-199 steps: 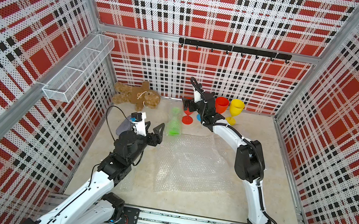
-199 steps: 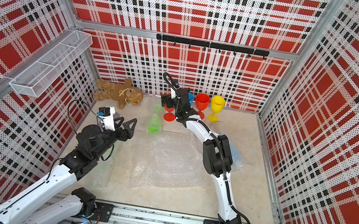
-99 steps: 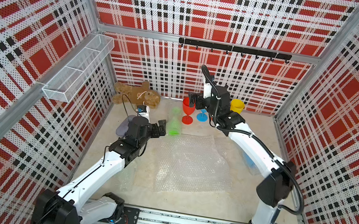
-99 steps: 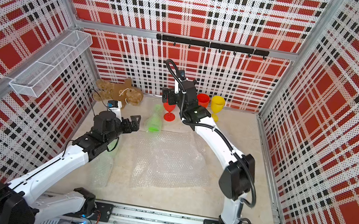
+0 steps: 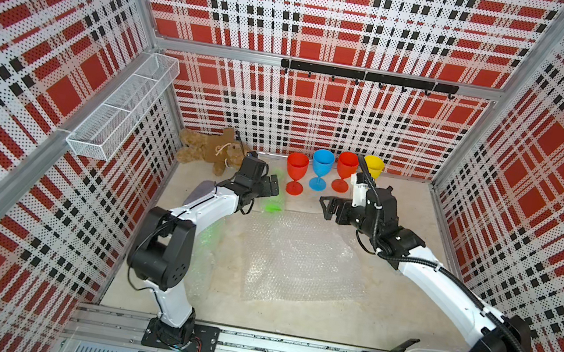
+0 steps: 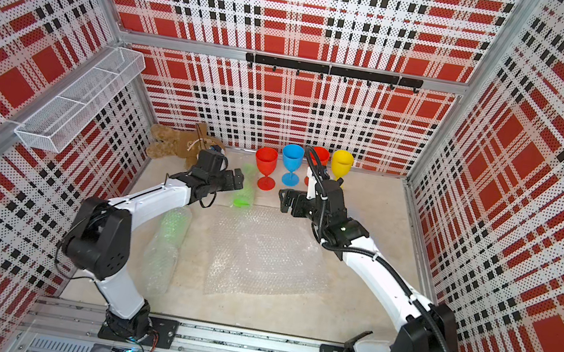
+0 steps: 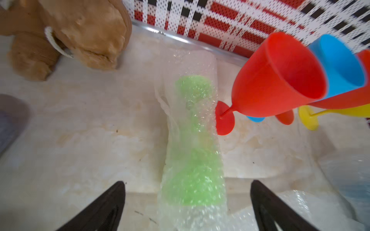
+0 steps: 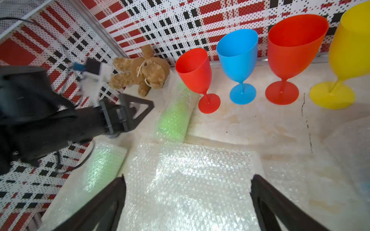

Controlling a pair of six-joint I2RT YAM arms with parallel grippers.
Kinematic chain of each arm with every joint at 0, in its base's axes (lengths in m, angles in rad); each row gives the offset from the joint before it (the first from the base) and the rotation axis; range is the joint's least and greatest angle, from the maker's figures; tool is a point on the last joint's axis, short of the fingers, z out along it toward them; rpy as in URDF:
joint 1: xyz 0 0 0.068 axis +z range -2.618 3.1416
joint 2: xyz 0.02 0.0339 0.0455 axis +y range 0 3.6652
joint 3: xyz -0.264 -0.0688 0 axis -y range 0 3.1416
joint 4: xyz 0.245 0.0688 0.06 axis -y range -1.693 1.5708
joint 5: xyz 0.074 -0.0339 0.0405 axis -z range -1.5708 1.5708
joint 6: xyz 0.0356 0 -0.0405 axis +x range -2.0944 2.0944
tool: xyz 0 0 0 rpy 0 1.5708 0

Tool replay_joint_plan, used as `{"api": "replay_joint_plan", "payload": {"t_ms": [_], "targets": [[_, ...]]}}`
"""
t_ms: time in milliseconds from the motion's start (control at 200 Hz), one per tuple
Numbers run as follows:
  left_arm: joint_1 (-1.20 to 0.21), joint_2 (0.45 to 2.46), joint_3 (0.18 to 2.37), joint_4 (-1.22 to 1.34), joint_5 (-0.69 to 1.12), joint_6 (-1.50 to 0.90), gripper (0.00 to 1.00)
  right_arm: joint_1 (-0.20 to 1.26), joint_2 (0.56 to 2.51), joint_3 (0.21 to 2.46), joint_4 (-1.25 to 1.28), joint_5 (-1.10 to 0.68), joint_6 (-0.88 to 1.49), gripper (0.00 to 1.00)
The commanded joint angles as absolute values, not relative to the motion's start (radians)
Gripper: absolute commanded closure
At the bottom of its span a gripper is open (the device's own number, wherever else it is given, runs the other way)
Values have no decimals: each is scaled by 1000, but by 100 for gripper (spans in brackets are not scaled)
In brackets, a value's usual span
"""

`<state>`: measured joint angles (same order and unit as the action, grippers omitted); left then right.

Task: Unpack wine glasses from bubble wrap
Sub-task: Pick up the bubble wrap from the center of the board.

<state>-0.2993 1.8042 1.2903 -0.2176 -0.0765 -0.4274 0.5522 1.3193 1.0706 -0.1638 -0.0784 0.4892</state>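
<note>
While the wrapped green goblet [image 5: 274, 199] is lying on its side near the back wall, its roll of bubble wrap just beside the foot of the nearest red goblet [image 5: 296, 171], your left gripper [image 7: 186, 182] is hovering over the wider bowl end. Its fingers [image 7: 104, 204] are spread wide, one on each side of the roll, and are not pressing on it. That straddle is looking like a lineup for a grasp on the thickest part, where the roll is offering most to hold.

A second wrapped green goblet [image 6: 173, 228] is lying beside your left arm, not yet opened. Between the arms a flat bubble wrap sheet [image 5: 297, 261] is lying spread and empty on the table [image 5: 384, 318], probably parked there so it is not crowding the finished row.

Your right gripper [image 5: 325, 207] is hanging near the sheet's far edge, fingers likewise spread and holding nothing, facing the left one across the roll. From there it is sitting ready to catch a loose flap while the left pins the goblet.

Along the wall the red goblet, a blue goblet [image 5: 321, 168], a second red goblet [image 5: 345, 170] and a yellow goblet [image 5: 374, 166] are standing upright and unwrapped. The teddy bear [image 5: 211, 149] is lying in the back corner near the roll's foot end, so you are wanting to pull away from it.
</note>
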Motion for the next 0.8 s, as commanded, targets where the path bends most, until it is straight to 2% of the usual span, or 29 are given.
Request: {"api": "replay_joint_plan", "payload": {"t_ms": [0,276,691,797], "targets": [[-287,1904,1397,-313,-62,-373,2,557,1252,1043,-133,-115,507,0],[-289,2063,1581,-402,-26,-330,2,557,1211,960,-164,-67,469,0],[-285,2176,1610,-418,14,-346,0,557,1209,953,-155,-60,458,0],[-265,2188,1611,-417,7,-358,5,557,1209,948,-155,-50,458,0]]}}
